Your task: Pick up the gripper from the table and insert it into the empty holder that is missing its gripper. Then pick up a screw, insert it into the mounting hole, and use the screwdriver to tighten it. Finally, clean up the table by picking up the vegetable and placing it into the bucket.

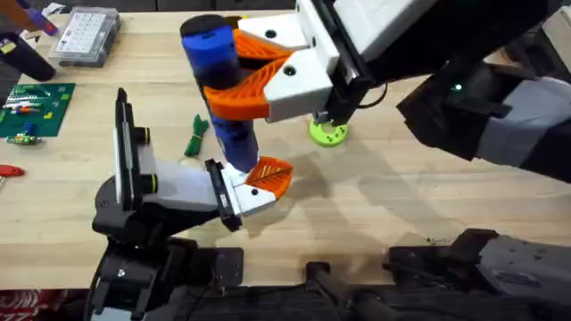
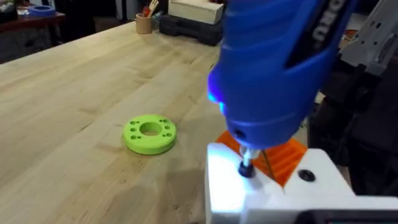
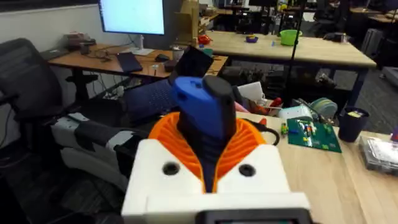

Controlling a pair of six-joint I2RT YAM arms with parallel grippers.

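The right gripper (image 1: 254,78) clamps the blue screwdriver (image 1: 217,85) upright — its bit seated on the white holder (image 2: 249,193) beside the fitted orange gripper (image 1: 270,176), above the middle of the worktop. Tightening appears under way; next, steady downward pressure. Left fingers' state: closed.

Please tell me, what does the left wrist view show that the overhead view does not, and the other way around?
Only the left wrist view shows the screwdriver's metal tip meeting the white holder, with a blue light glowing on its body. Only the overhead view shows the green vegetable lying on the table and the right tool clamped around the screwdriver. Both show the screwdriver, the orange gripper and the lime-green disc.
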